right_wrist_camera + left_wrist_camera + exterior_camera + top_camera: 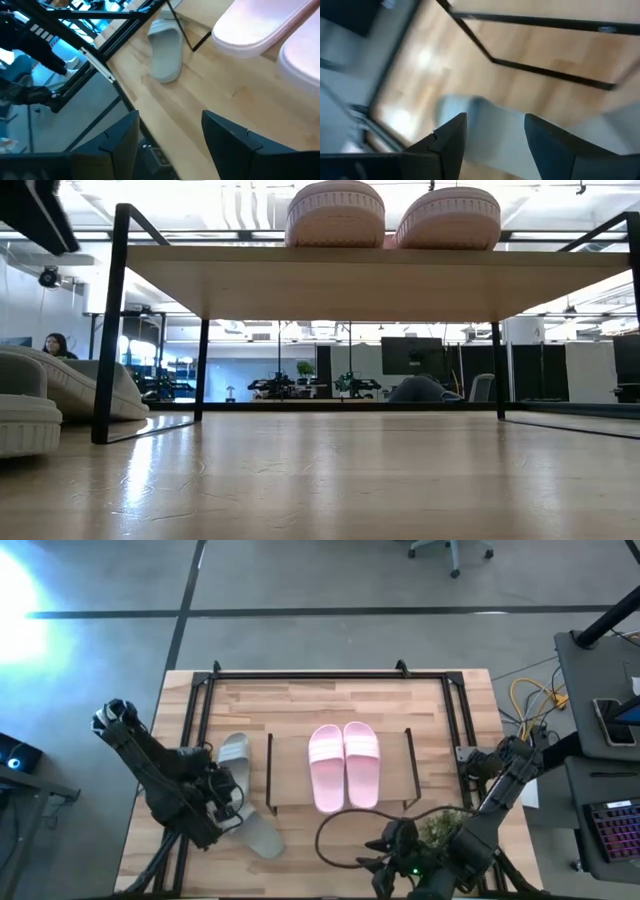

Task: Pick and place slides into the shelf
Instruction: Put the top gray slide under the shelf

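Observation:
Two pale pink slides [344,766] lie side by side on top of the shelf [290,780] in the middle of the table; the low view shows their ends [392,216] above the plank [350,280]. Two grey-green slides rest on the table left of the shelf, one farther back [234,752] and one nearer [262,836]. My left gripper [228,802] hangs open between and above them, and a grey-green slide [490,135] shows below its fingers [495,120]. My right gripper [378,858] stands open at the table's near edge, right of centre, holding nothing [170,117].
A larger black tube frame [330,675] runs round the table top. A small green bushy plant [440,830] sits at the near right, beside my right arm. Under the shelf plank, bare wood table [340,470] stretches between the black end frames [110,330].

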Action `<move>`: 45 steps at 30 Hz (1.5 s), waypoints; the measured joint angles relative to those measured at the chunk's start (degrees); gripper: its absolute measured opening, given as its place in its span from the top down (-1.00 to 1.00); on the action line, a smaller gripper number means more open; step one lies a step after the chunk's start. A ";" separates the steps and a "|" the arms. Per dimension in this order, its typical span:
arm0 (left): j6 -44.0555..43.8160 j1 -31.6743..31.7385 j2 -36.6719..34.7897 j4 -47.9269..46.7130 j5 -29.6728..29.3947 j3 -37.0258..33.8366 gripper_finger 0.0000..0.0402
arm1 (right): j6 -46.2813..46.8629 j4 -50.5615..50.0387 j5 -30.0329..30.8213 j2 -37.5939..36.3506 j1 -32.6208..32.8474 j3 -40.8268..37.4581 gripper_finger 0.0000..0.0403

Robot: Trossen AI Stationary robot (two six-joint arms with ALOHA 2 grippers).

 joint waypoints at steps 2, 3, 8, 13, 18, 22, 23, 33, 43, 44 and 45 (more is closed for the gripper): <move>0.32 0.60 0.76 -0.81 -1.38 -2.18 0.07 | 1.28 0.02 -1.43 0.00 0.10 0.02 -0.03; 0.03 0.68 0.83 -0.76 -1.87 -3.76 0.07 | 1.96 0.02 -2.57 0.00 0.14 0.02 -0.03; -13.94 0.75 -2.11 -0.34 -2.28 -12.54 0.08 | 3.35 4.80 -6.37 0.07 2.51 0.07 -0.03; -19.73 0.97 -9.54 5.93 -1.17 -20.03 0.08 | 7.31 7.76 -6.36 0.88 8.64 0.37 -0.03; -18.80 1.85 -17.63 9.16 -0.39 -23.49 0.08 | 18.69 6.03 -9.13 2.14 14.91 0.33 -0.03; -17.41 2.41 -21.15 9.22 -3.47 -23.92 0.08 | 29.15 2.77 -12.82 4.11 19.17 0.09 -0.03; -16.75 2.84 -21.49 9.20 -3.47 -23.92 0.08 | 32.11 1.73 -13.67 4.64 19.98 0.09 -0.03; 2.06 8.96 -14.13 11.94 12.67 -20.81 0.08 | 47.57 -0.03 -44.91 13.13 22.75 0.18 -0.03; 8.82 19.37 -12.27 14.49 6.44 -19.11 0.08 | 46.96 2.63 -45.75 20.49 22.60 0.77 -0.03; 11.51 21.31 -12.57 16.73 6.87 -19.11 0.08 | 46.54 2.71 -45.77 20.91 22.62 0.77 -0.03; 14.44 23.25 -12.81 18.69 7.34 -19.11 0.08 | 45.95 2.69 -45.73 21.15 22.60 0.77 -0.03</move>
